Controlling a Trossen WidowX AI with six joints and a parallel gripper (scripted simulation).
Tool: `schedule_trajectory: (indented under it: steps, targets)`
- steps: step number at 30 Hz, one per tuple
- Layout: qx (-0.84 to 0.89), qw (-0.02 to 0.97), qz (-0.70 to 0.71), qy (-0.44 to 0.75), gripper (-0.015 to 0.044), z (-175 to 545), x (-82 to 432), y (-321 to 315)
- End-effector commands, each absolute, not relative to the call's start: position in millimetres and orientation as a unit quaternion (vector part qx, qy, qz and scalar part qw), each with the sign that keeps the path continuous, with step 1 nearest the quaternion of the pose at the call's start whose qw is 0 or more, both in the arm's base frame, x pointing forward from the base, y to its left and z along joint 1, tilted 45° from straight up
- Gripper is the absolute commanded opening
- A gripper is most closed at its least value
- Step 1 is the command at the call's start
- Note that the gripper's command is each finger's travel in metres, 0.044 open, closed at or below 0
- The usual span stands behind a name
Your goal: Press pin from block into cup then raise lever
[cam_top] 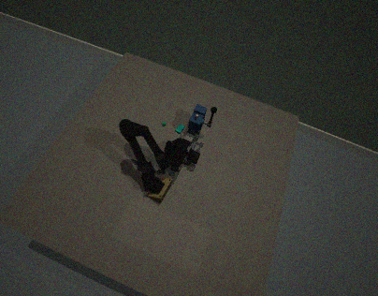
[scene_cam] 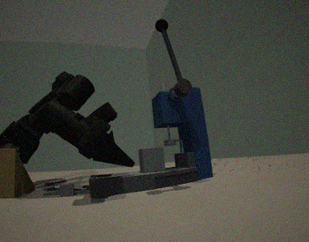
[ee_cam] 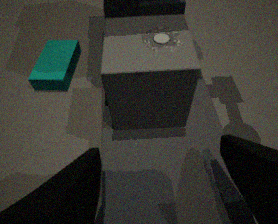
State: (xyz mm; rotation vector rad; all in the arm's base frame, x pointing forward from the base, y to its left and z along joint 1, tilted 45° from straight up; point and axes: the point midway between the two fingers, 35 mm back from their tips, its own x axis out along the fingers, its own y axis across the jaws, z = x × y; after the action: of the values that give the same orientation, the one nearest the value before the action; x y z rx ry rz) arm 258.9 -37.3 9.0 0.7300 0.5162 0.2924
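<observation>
Black parallel-jaw gripper (cam_top: 194, 156) (scene_cam: 133, 164) (ee_cam: 160, 149): fingers parted, nothing between. Grey block with pale round pin (scene_cam: 151, 160) (ee_cam: 150, 55): upright on dark grey press bed (scene_cam: 146, 184) (ee_cam: 137, 162), directly ahead of my fingertips; punch side beyond. Blue press (cam_top: 196, 120) (scene_cam: 196, 132): lever (cam_top: 211, 116) (scene_cam: 171, 53) raised. Teal slab (cam_top: 180, 128) (ee_cam: 56, 62): left in wrist view, outside the path.

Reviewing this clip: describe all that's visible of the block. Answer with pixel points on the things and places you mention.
The block (scene_cam: 151, 160) (ee_cam: 150, 55) is a plain grey, box-shaped piece with a matte look. A pale round pin end (ee_cam: 161, 38) shows off-centre in its top face. It sits upright on the dark press bed (scene_cam: 144, 181), short of the punch (scene_cam: 170, 142) rather than under it. The open gripper (scene_cam: 133, 164) (ee_cam: 160, 149) is clear of it.
</observation>
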Motion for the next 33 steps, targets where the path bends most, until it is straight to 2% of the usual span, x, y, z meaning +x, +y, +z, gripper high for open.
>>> schedule_trajectory:
  steps: [1,10,33]
  targets:
    - [0.350,0.891,0.144,0.249,0.0274,9.1,257.5,-35.9]
    - [0.350,0.891,0.144,0.249,0.0037,9.1,257.5,-35.9]
    - [0.350,0.891,0.144,0.249,0.0030,10.0,269.0,-35.7]
